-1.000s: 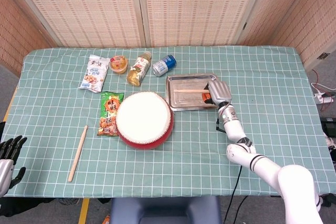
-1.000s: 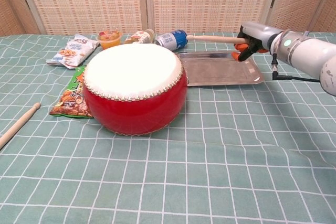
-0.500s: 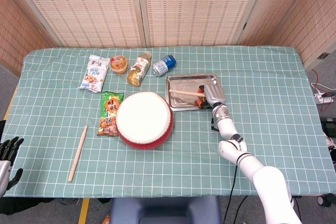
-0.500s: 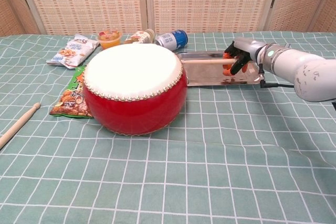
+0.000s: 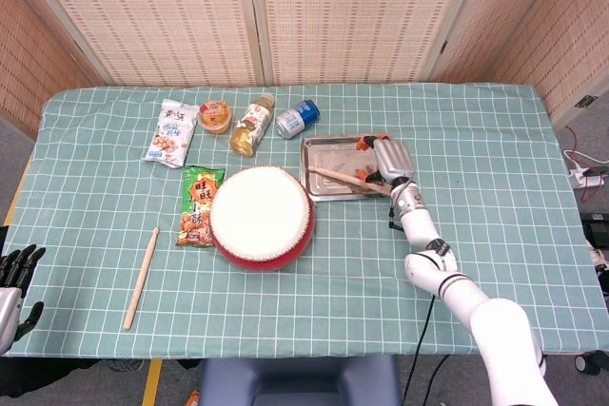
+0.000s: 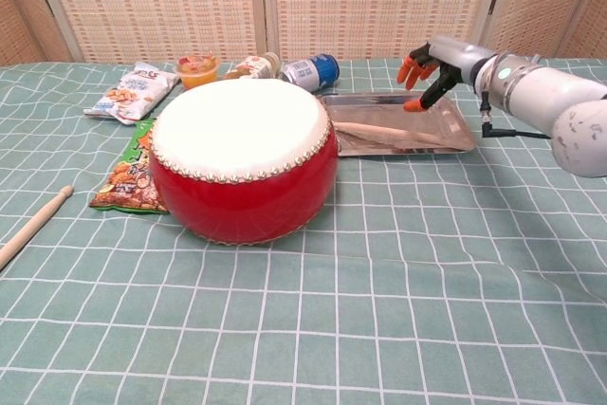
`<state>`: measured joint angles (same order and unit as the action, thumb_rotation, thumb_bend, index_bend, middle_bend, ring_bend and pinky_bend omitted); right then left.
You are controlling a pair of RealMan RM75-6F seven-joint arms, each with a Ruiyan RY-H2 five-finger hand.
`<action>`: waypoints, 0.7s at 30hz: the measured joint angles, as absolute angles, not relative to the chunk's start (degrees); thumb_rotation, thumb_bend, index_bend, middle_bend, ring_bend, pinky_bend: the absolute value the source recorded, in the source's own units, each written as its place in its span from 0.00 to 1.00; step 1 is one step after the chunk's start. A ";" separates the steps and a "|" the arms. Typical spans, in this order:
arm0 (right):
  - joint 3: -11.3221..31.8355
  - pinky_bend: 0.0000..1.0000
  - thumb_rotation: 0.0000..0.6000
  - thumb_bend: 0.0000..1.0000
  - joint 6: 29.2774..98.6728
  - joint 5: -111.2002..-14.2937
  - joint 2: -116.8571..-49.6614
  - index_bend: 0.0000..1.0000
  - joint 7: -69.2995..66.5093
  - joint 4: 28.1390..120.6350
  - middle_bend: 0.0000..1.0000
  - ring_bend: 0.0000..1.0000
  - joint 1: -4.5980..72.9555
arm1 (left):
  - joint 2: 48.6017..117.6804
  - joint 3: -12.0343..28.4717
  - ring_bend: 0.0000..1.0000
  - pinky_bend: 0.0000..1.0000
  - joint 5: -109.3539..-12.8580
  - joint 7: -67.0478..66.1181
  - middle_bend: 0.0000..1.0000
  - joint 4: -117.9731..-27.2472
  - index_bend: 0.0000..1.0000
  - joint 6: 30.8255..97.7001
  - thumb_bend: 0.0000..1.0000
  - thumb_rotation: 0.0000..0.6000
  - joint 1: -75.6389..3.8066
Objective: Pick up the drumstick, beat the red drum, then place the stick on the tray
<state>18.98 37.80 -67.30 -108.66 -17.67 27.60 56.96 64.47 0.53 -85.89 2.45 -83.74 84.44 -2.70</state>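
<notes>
The red drum with a white skin stands at the table's middle. A wooden drumstick lies slanted inside the metal tray to the drum's right. My right hand hovers over the tray's right part, fingers spread, holding nothing, clear of the stick. A second drumstick lies on the cloth left of the drum. My left hand hangs off the table's left front edge, fingers apart and empty.
Snack bags, a jelly cup, a bottle and a blue can lie behind and left of the drum. A black cable trails along my right arm.
My right hand let go of the drumstick, which now lies in the tray. The hand lifted and spread its fingers above the tray's right end.
</notes>
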 measured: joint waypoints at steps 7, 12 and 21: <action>17.06 0.33 1.00 0.28 51.30 -70.41 -97.93 0.43 -14.89 46.67 0.31 0.22 49.54 | 64.58 1.15 0.02 0.07 -86.42 2.45 0.03 -83.84 0.04 84.13 0.35 1.00 -3.78; 15.23 0.33 1.00 0.28 58.61 -70.46 -86.82 0.40 -8.53 67.34 0.31 0.22 41.57 | 64.31 1.66 0.02 0.07 -86.95 2.16 0.03 -84.58 0.04 84.33 0.35 1.00 -4.46; 6.95 0.20 1.00 0.28 76.24 -72.57 -67.49 0.19 -2.01 93.77 0.23 0.10 20.82 | 64.02 2.04 0.02 0.07 -88.12 1.03 0.03 -86.42 0.04 84.56 0.35 1.00 -5.54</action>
